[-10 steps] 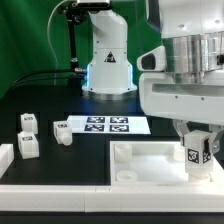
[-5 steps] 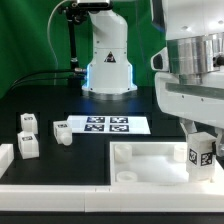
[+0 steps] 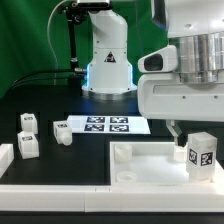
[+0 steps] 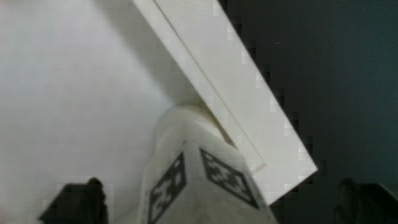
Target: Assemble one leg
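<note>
A white leg (image 3: pixel 202 155) with a black-and-white tag stands upright in the white tabletop's (image 3: pixel 150 160) corner at the exterior view's right. My gripper (image 3: pixel 195 138) hangs right over it, with one dark finger (image 3: pixel 177 131) beside the leg's top. In the wrist view the leg (image 4: pixel 210 170) stands between the two dark fingertips of my gripper (image 4: pixel 217 205), with a gap on each side. The jaws are open. The tabletop's raised rim (image 4: pixel 222 70) runs past the leg.
Two more legs (image 3: pixel 28 121) (image 3: pixel 28 146) stand at the exterior view's left, and a third (image 3: pixel 62 131) lies by the marker board (image 3: pixel 105 124). The robot base (image 3: pixel 108 60) stands behind. A low white wall (image 3: pixel 60 186) runs along the front.
My wrist has turned over the leg, swinging toward the exterior view's right and back. The leg has stayed in the tabletop's corner, shifting only slightly.
</note>
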You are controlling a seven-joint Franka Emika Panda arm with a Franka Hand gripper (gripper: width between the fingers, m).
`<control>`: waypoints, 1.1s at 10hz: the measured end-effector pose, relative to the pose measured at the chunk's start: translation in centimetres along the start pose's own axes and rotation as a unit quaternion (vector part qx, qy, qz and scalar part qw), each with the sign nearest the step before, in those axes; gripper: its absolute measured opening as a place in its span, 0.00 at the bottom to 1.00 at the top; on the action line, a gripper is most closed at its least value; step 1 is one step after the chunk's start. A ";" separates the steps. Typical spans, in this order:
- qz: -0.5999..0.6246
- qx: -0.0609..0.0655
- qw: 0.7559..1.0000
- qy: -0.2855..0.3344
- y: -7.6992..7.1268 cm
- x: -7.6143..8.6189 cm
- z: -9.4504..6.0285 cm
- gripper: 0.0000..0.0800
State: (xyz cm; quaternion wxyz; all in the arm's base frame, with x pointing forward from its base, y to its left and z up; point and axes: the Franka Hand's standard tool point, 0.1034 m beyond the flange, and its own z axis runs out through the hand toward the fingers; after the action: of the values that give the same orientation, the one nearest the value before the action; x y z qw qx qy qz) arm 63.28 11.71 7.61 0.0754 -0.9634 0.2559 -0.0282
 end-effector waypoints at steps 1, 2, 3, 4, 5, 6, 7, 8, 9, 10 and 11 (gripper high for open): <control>-0.035 0.000 0.999 0.000 0.0 0.0 0.0 0.81; -0.089 -0.003 0.996 0.001 0.1 0.1 0.0 0.81; -0.210 -0.022 0.977 0.006 0.5 0.5 0.0 0.81; -0.263 -0.030 0.964 0.009 0.3 0.7 -0.1 0.81; -0.244 -0.029 0.969 0.009 0.4 0.7 0.0 0.81; -0.233 -0.028 0.972 0.009 0.4 0.6 0.0 0.78; -0.205 -0.028 0.978 0.010 0.3 0.6 0.0 0.78; -0.182 -0.027 0.983 0.011 0.3 0.6 0.0 0.55; -0.141 -0.026 0.990 0.011 0.3 0.5 0.0 0.55; -0.102 -0.026 0.994 0.012 0.3 0.6 0.0 0.36; -0.057 -0.026 0.998 0.014 0.3 0.6 0.0 0.36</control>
State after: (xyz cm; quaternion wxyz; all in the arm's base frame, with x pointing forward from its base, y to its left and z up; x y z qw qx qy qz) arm 63.65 11.13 7.59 0.0450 -0.9776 0.2020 -0.0395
